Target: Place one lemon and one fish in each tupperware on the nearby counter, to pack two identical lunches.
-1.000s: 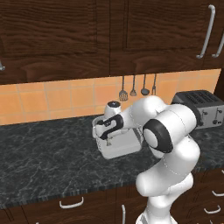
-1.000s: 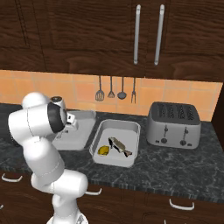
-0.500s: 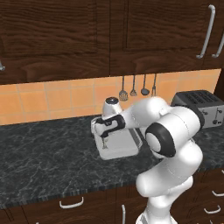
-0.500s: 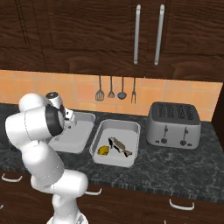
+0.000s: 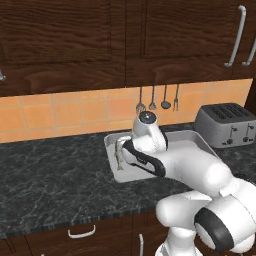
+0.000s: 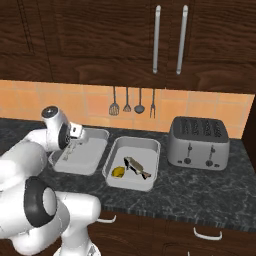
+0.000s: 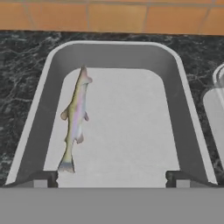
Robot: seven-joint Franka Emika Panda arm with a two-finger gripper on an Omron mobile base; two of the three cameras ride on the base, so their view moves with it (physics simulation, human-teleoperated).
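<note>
While the arm hangs over the counter [image 6: 210,195], two tupperware trays sit side by side on it, long sides nearly touching. Right tray [image 6: 150,148]: one fish [image 6: 138,167] and one lemon [image 6: 118,172], so that lunch looks packed. Left tray [image 7: 181,118]: one fish [image 7: 74,118] only, lying along the tray's long axis against one long wall; floor beside it bare. Claw [image 7: 111,177] poised just above this tray's near end, fingertips [image 7: 39,178] wide apart, holding nothing. Judgement: a second lemon is needed here; none can be made out. The bare patch lies straight ahead of the claw, fish off to one side.
</note>
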